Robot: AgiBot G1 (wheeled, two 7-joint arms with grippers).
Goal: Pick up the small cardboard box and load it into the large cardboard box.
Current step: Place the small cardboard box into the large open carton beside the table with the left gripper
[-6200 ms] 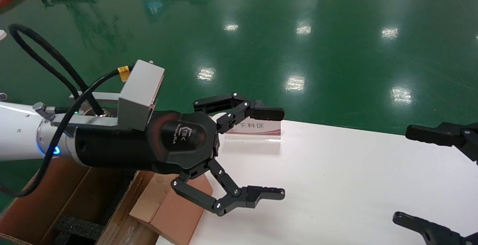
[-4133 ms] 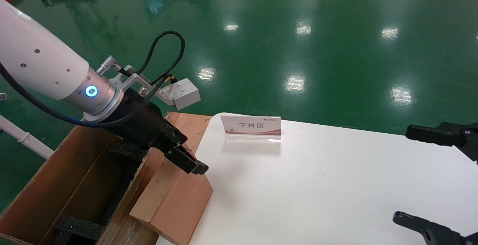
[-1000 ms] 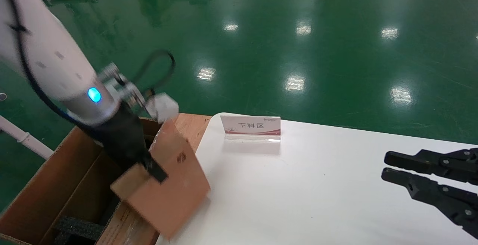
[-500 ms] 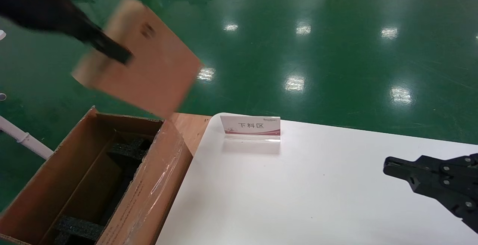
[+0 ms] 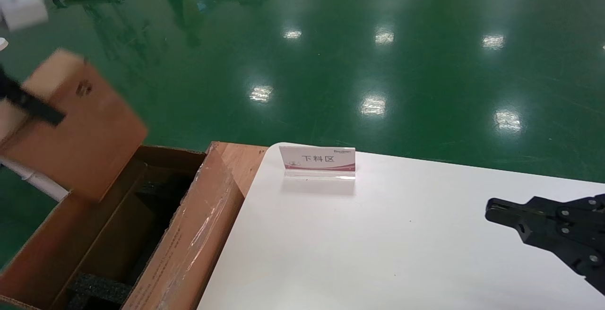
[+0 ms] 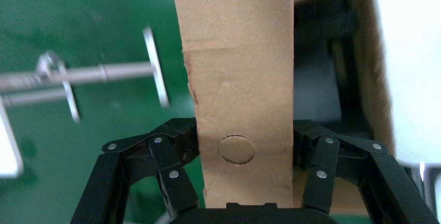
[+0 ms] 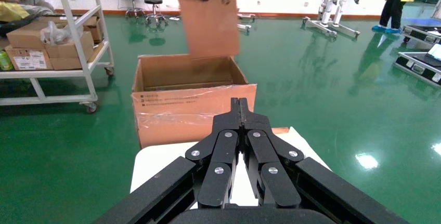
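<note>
1. Flat rectangular plain brown small cardboard box — airborne, tilted, over the far left corner of the carton below, not yet inside; a round punched mark on the narrow face toward the left wrist camera.
2. Handling, by judgement: light, stiff, dry-surfaced, easily dented at the edges; best held across the thin dimension, as now.
3. Left gripper — clamped on the small cardboard box, one finger on each broad face, near one end.
4. Long deep brown corrugated large cardboard box — open-topped, beside the white table, clear tape shining along the near wall.
5. Contents: black foam blocks low inside; nothing else discernible.
6. Right gripper — parked over the table's right side, fingers pressed together, empty.
</note>
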